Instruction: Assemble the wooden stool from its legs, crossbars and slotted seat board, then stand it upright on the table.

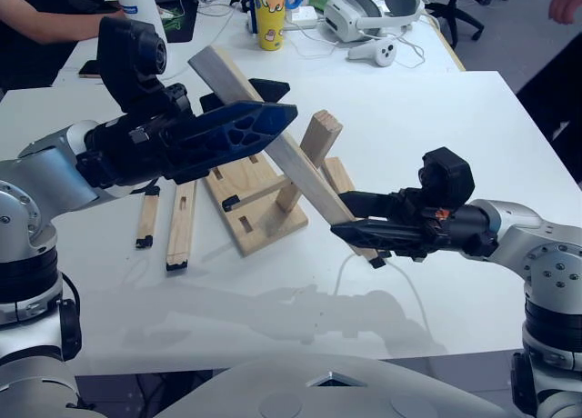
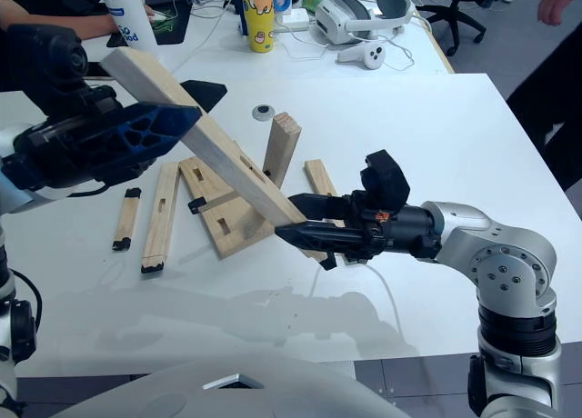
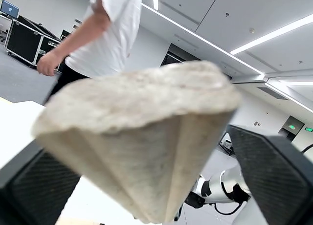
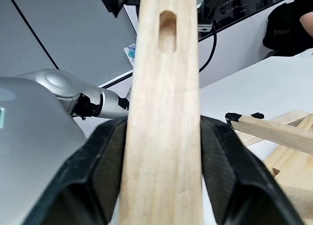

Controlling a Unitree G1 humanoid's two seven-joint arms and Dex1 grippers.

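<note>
Silver arms [image 1: 41, 182] carry a blue left pincer [image 1: 277, 104], black right pincer [image 1: 341, 214].

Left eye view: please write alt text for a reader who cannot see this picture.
Both grippers hold one long wooden leg slanted above the white table: the left gripper near its upper end, the right gripper near its lower end. Under it lies the slotted seat board, with another leg standing up from it.
</note>
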